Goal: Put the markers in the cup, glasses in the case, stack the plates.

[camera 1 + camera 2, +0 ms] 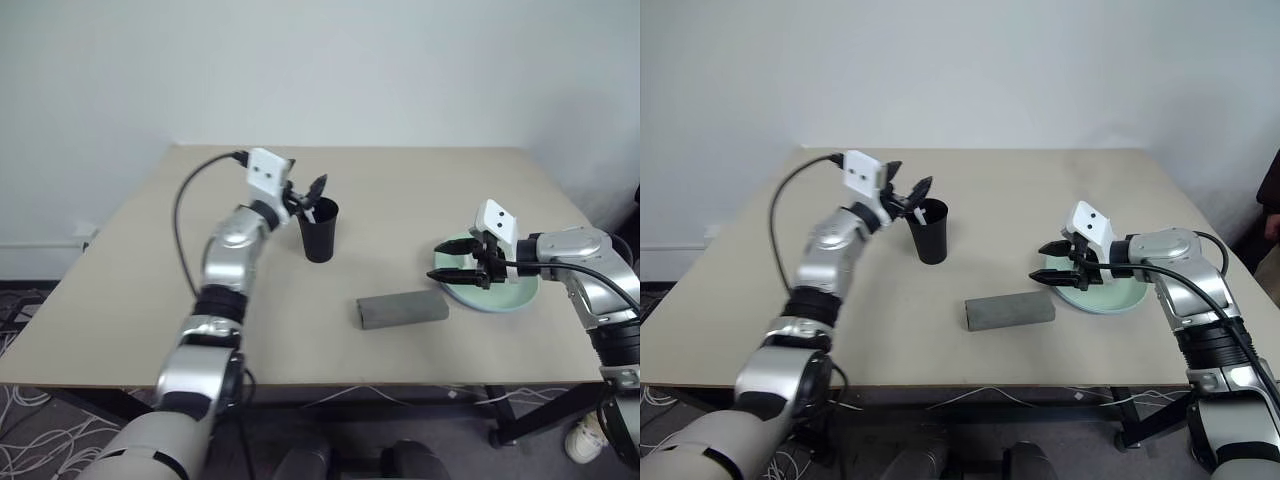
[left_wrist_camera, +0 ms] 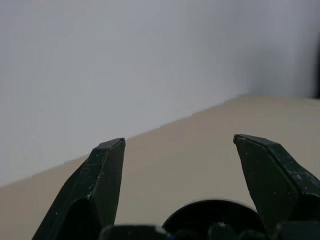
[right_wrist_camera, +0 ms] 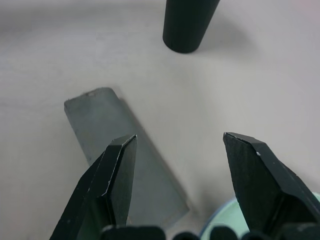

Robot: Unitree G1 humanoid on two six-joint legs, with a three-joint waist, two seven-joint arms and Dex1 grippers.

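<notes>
1. Left eye view: the black cup (image 1: 320,231) stands upright near the middle of the table (image 1: 120,300), slightly left of centre, with a white marker (image 1: 311,213) sticking up at its rim. The left gripper (image 1: 306,194) hangs just above the cup's near-left rim, its fingers spread and nothing between them.
2. Same view: the grey case (image 1: 402,309) lies closed near the middle of the front edge. The pale green plate (image 1: 505,293) sits toward the right edge, on top of a light blue plate whose rim shows beneath it. The right gripper (image 1: 447,259) hovers over the plates' left rim, fingers apart and holding nothing.
3. Left wrist view: the two black fingers (image 2: 102,180) stand wide apart, with the cup's round mouth (image 2: 210,214) low between them and bare tabletop beyond.
4. Right wrist view: the open fingers (image 3: 117,175) frame the case (image 3: 115,145); a green plate edge (image 3: 220,220) shows by the finger bases, and the cup (image 3: 187,22) stands beyond.
</notes>
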